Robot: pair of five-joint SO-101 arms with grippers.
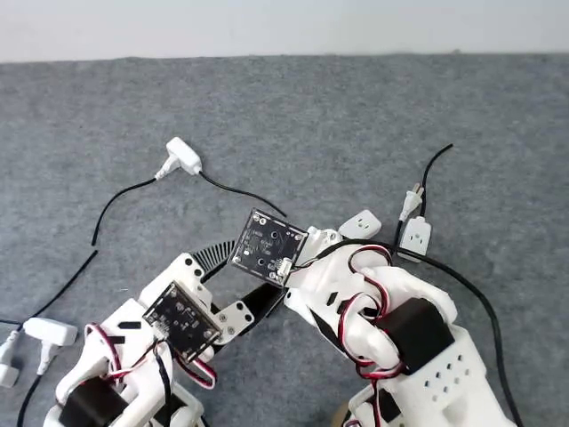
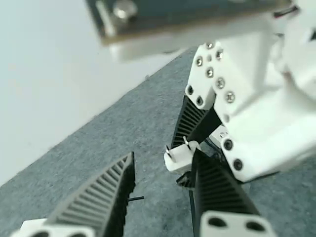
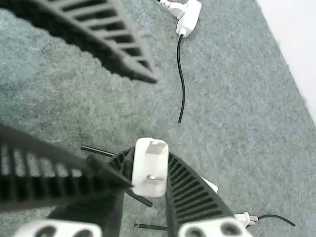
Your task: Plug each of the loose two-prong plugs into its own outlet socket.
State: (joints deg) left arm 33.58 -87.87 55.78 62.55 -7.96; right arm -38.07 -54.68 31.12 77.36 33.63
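Observation:
My right gripper [image 3: 148, 165] is shut on a small white two-prong plug [image 3: 150, 173], whose prongs point back toward the wrist. My left gripper [image 2: 163, 157] is open. Its ribbed black fingers [image 2: 101, 197] stand on either side of that held plug [image 2: 178, 157] without touching it. The left arm's fingers [image 3: 94, 29] also show in the right wrist view. From above, both arms meet at the front centre, and one ribbed finger [image 1: 212, 258] of the left gripper pokes out. A white socket block [image 1: 360, 224], a loose plug [image 1: 411, 203] and another socket [image 1: 415, 236] lie just beyond the right arm.
A white plug-and-socket pair [image 1: 182, 158] with a black cable lies at the back left. More white pieces [image 1: 49, 331] lie at the left edge. Black cables [image 1: 484, 302] run over the grey carpet. The white wall [image 1: 284, 27] bounds the far side.

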